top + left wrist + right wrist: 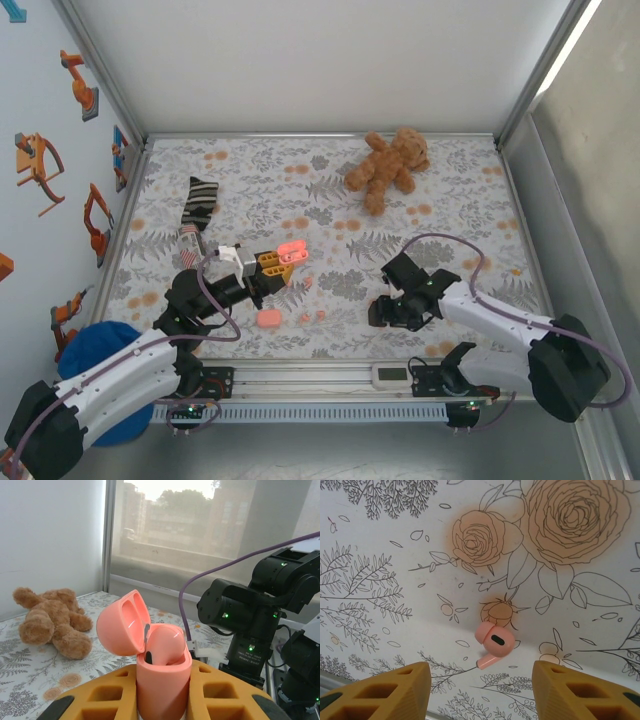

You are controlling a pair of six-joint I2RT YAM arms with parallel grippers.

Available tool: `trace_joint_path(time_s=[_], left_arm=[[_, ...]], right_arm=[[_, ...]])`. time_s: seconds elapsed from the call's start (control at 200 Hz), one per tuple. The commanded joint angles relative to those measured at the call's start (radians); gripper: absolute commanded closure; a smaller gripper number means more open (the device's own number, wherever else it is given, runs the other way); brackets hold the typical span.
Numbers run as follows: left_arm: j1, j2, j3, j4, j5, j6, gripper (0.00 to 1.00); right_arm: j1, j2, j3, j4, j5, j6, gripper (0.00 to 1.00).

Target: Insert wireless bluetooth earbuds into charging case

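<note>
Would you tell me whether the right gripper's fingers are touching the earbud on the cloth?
Apart. The right wrist view shows the earbud lying between the fingers, with bare cloth on either side.

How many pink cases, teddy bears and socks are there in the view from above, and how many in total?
pink case: 2
teddy bear: 1
striped sock: 1
total: 4

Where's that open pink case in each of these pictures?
Top external: open pink case left of centre, in the left gripper.
Left wrist: open pink case bottom centre, lid up.
Right wrist: faces an earbud on the cloth.
Shared landmark: teddy bear, top right from above, left at the wrist.
</note>
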Motion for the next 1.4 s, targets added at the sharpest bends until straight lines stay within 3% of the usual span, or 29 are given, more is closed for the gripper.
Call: trace_joint_path(time_s=[0.0,0.766,1.392], left_arm=[[-0.004,-0.013,0.019,0.0,-0.007,0.017,1.0],[-0.004,-0.074,0.011,-0.056,-0.025,0.02,1.0],[-0.005,-0.104,0.0,-0.09,-0.045,0.028,1.0]], right_arm=[[-0.006,0.014,0.007,0.02,0.018,0.0,0.46],[-0.005,0.125,0.028,0.125,-0.042,-0.038,0.53],[0.055,0.225,0.101,0.027,0.065,-0.072,0.64]])
